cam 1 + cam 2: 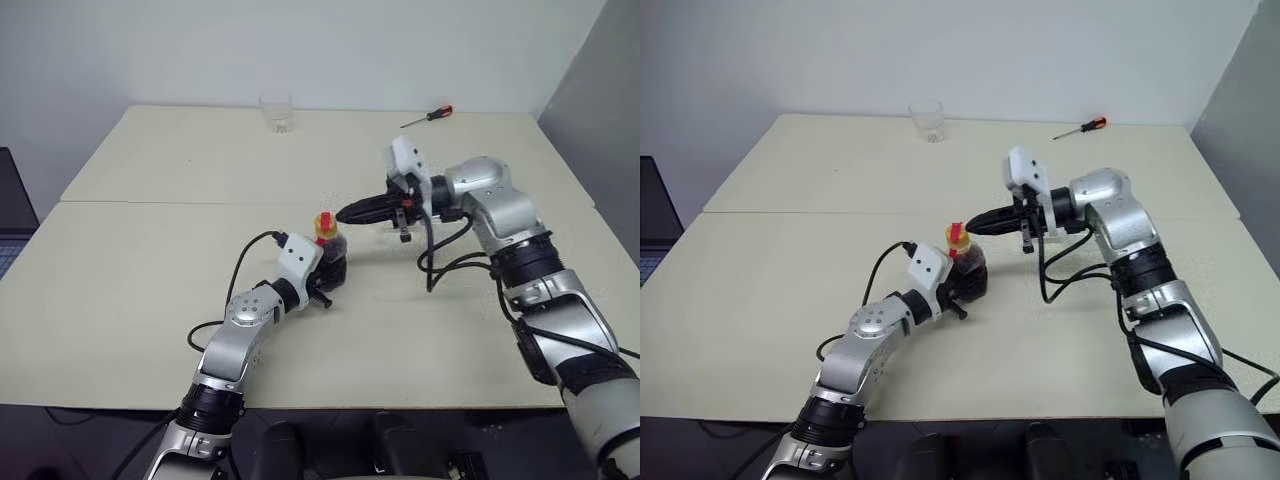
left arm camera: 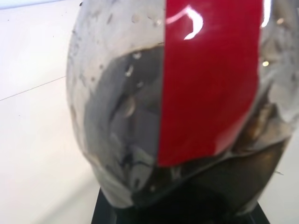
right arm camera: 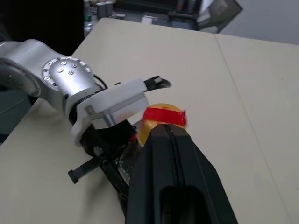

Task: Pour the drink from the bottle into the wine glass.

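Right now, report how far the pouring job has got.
Done: the left gripper is shut on the bottle, upright on the table. In hand: the shut right gripper sits by the yellow cap, which is on. Left: uncapping and pouring. The tumbler at the far edge looks empty.

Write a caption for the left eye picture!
Left end effector holds the bottle; shut right end effector beside its cap.

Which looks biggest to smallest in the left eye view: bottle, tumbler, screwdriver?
1. bottle, held upright in the left pincer.
2-3. tumbler and screwdriver: about alike, the tumbler bulkier, the screwdriver longer and thin.
Both lie at the table's far edge, so distance shrinks them; real sizes unsure.
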